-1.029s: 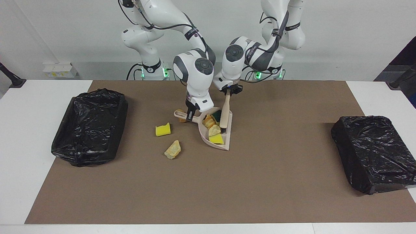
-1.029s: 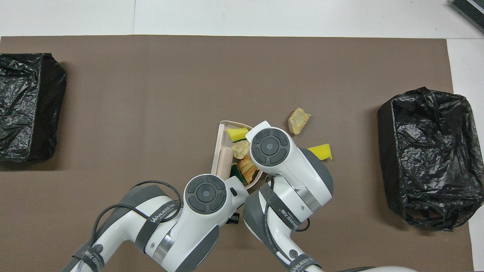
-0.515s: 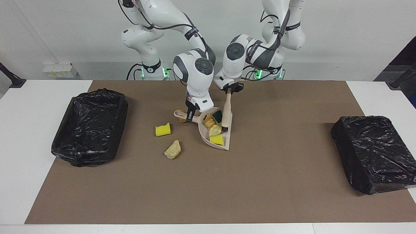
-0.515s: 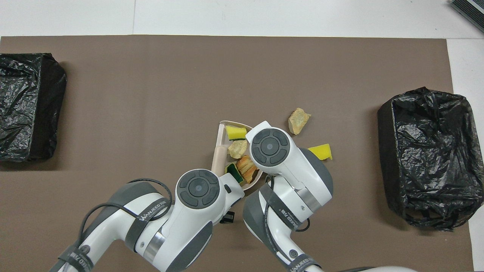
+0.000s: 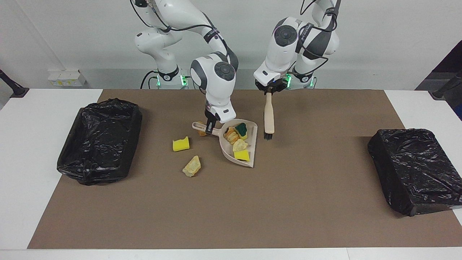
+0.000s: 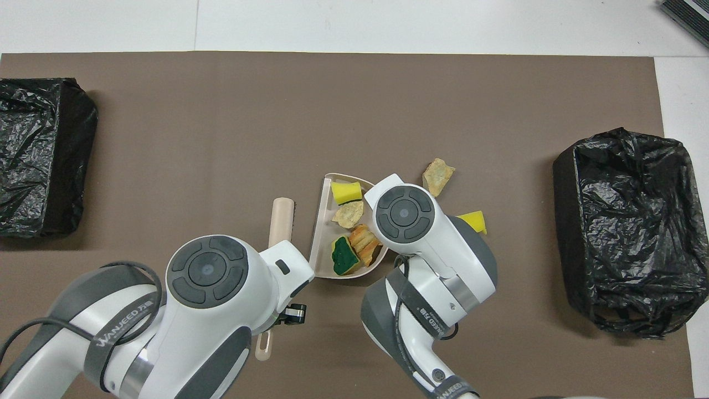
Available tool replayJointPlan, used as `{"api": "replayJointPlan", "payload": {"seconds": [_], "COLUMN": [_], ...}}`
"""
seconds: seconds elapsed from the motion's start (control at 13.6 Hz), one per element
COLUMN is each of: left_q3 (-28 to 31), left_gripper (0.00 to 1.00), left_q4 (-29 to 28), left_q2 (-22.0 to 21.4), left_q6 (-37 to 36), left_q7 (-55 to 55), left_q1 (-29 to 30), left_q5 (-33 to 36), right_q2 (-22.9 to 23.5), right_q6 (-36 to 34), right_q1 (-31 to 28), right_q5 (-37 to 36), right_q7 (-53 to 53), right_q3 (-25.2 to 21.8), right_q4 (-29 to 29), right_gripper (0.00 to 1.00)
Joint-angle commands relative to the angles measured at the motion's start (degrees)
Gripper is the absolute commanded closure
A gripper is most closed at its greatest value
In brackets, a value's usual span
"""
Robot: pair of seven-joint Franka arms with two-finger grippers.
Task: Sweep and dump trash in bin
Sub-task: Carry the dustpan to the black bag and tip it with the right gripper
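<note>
The beige dustpan (image 5: 226, 151) (image 6: 320, 221) lies mid-mat, and my right gripper (image 5: 210, 126) is shut on its handle. In the pan are a yellow sponge piece (image 5: 241, 155), a green-and-yellow sponge (image 5: 241, 129) (image 6: 344, 256) and tan bread-like lumps (image 5: 233, 135). Loose trash lies on the mat toward the right arm's end: a yellow sponge (image 5: 181, 144) (image 6: 475, 220) and a tan lump (image 5: 191, 166) (image 6: 437, 176). My left gripper (image 5: 269, 94) is shut on the handle of a beige brush (image 5: 269, 115) (image 6: 281, 217). The brush hangs bristles down beside the pan.
An open bin lined with a black bag (image 5: 99, 141) (image 6: 626, 233) stands at the right arm's end of the brown mat. A second black-bagged box (image 5: 415, 169) (image 6: 39, 155) stands at the left arm's end. A small orange scrap (image 5: 202, 133) lies by the pan's handle.
My left arm lifted the brush out of the dustpan and carried it toward the left arm's end; it now hangs beside the pan. The right gripper still holds the pan's handle.
</note>
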Motion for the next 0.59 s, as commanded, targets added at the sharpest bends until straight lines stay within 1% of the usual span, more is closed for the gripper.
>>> {"api": "replayJointPlan", "payload": {"seconds": [0.0,0.15,0.29,0.44,0.51], "left_q3": [0.1,0.1,0.1,0.1,0.1], "left_gripper": [1.00,1.00,1.00,1.00,1.00], "left_q4": [0.5,0.3,-0.2,-0.5,-1.2], "left_q2": [-0.3,-0.4,-0.5,-0.9,-1.1], "left_q6": [-1.8,-1.8,-1.7,-1.2,-0.5], "left_q7": [0.0,-0.3,-0.3,-0.4,-0.6], "left_q1": [0.7,2.2,2.6,2.6,2.6], "left_q5": [1.5,1.5,1.5,1.5,1.5], "right_q2": [-3.6,-5.3,-7.7,-9.3,-9.9], "right_q6": [-1.8,-2.5,-5.6,-8.7,-9.6], "right_q1": [-2.2,-4.3,-9.3,-15.0,-18.2], "right_q5": [1.5,4.0,4.1,4.3,5.5], "right_q7": [-1.3,-5.1,-11.9,-19.8,-24.1], "right_q3": [0.4,0.4,0.4,0.3,0.2], "right_q4": [-1.1,-0.8,-0.2,1.8,2.8], "right_gripper": [1.00,1.00,1.00,1.00,1.00]}}
